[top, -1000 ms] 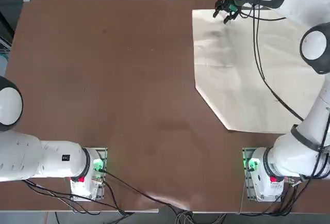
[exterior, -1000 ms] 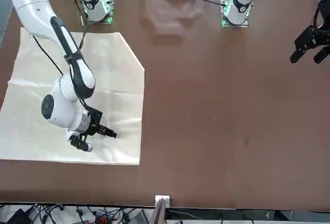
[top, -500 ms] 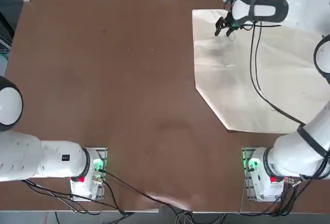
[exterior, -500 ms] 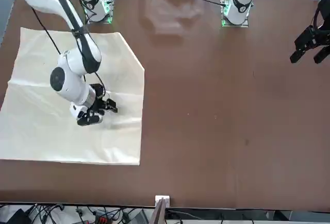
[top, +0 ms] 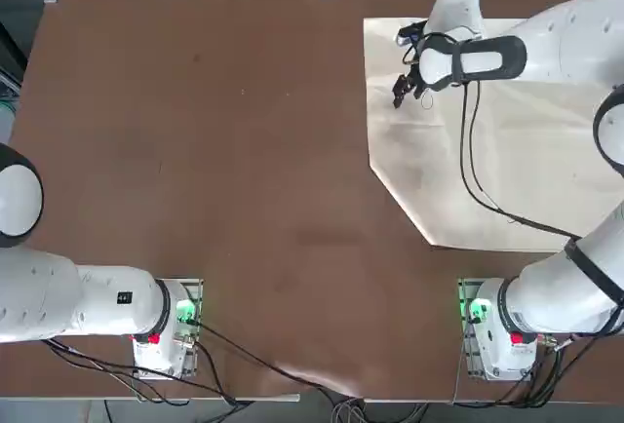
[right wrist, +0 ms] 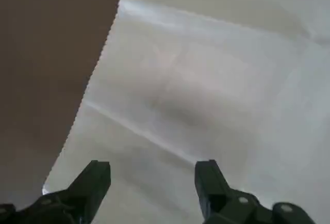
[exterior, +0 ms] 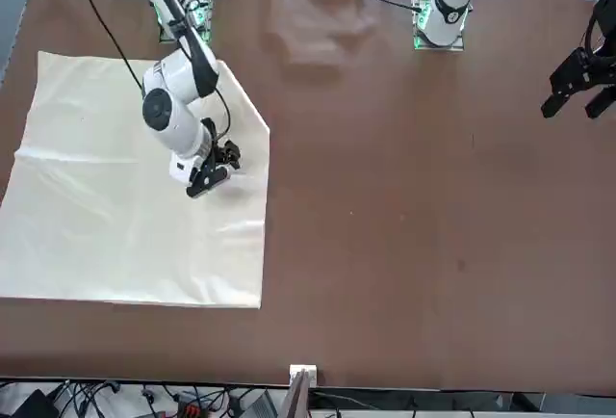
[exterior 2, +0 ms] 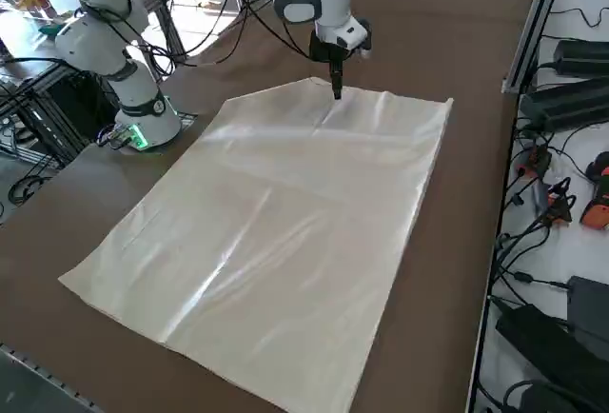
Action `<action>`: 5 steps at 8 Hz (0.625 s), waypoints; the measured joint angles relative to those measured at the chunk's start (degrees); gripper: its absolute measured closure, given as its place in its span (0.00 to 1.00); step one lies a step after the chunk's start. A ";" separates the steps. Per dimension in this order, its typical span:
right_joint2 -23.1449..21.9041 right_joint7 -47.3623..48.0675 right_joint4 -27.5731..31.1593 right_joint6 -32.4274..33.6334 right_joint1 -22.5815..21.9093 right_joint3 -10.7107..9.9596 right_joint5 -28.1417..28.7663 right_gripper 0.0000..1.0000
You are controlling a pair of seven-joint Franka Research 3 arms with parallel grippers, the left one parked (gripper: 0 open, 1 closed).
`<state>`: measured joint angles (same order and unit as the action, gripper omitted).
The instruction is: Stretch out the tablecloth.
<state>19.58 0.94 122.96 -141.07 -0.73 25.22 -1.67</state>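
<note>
The cream-beige tablecloth (top: 487,170) lies flat on the right half of the brown table, with light creases and one corner near the robot running diagonally. My right gripper (top: 402,90) hovers just above the tablecloth (exterior: 106,225), close to its inner edge and toward the far side. In the wrist view the gripper (right wrist: 154,175) is open, both fingers (right wrist: 98,175) apart with only tablecloth (right wrist: 206,79) below them and nothing held. The side view shows the gripper (exterior 2: 336,89) pointing straight down over the tablecloth (exterior 2: 285,232).
Bare brown tabletop (top: 214,150) runs left of the cloth's edge. The arm's black cable (top: 473,165) hangs over the cloth. Both arm bases (top: 497,330) stand at the near edge. Cables and boxes (exterior 2: 561,147) lie beyond the table's right side.
My right gripper has moved from the cloth's far edge toward the robot, along the cloth's inner edge. The cloth has not visibly shifted.
</note>
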 joint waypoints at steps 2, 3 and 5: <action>-1.01 -0.09 1.86 -0.02 -2.17 -0.01 -3.80 0.00; -1.20 -0.10 2.70 -0.19 -2.56 -0.01 -5.66 0.00; -1.29 -0.83 4.35 -0.63 -4.19 -0.02 -6.84 0.01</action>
<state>18.29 0.10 127.31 -141.71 -4.93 25.20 -8.51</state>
